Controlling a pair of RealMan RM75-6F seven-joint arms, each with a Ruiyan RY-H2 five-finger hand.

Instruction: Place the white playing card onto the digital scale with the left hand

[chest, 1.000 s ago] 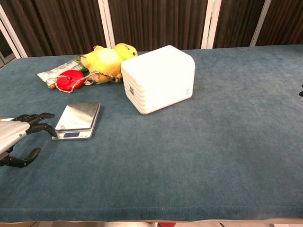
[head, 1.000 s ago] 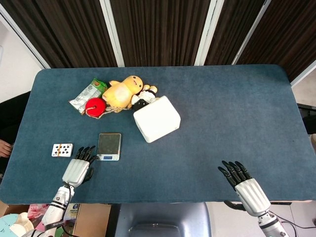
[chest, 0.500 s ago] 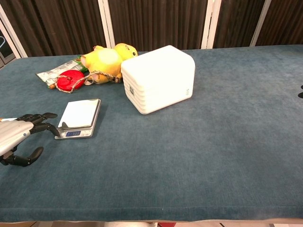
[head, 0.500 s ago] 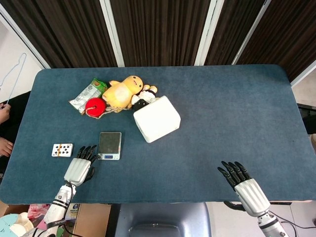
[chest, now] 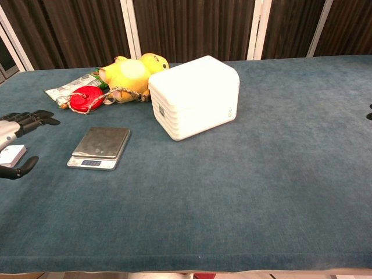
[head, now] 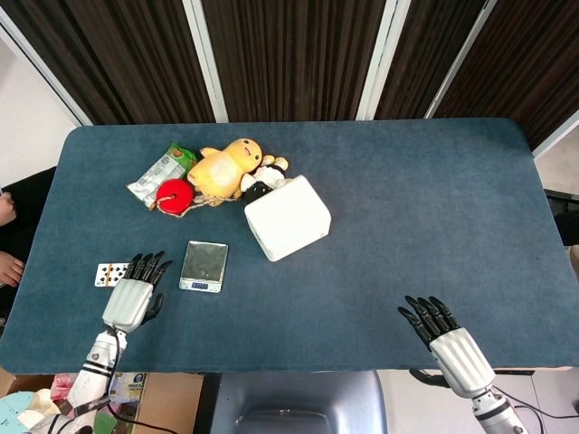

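The white playing card (head: pixel 109 273) lies flat on the blue table, near the left front; in the chest view only its corner (chest: pixel 13 155) shows at the left edge. My left hand (head: pixel 132 294) hovers over the card's right end with fingers spread and nothing held; its fingers (chest: pixel 26 120) and thumb show at the chest view's left edge. The digital scale (head: pixel 204 266) (chest: pixel 100 147) sits just right of that hand, its steel platter bare. My right hand (head: pixel 448 336) hovers open near the front right edge, far from both.
A white box-shaped appliance (head: pixel 288 217) stands right of the scale. Behind it lie a yellow plush duck (head: pixel 228 166), a red disc with rope (head: pixel 174 193) and a snack packet (head: pixel 161 175). The table's front edge (head: pixel 271 369) runs near both hands.
My left hand has moved left, away from the scale and over the card's right end. The scale has shifted slightly to the right. The right hand has stayed put.
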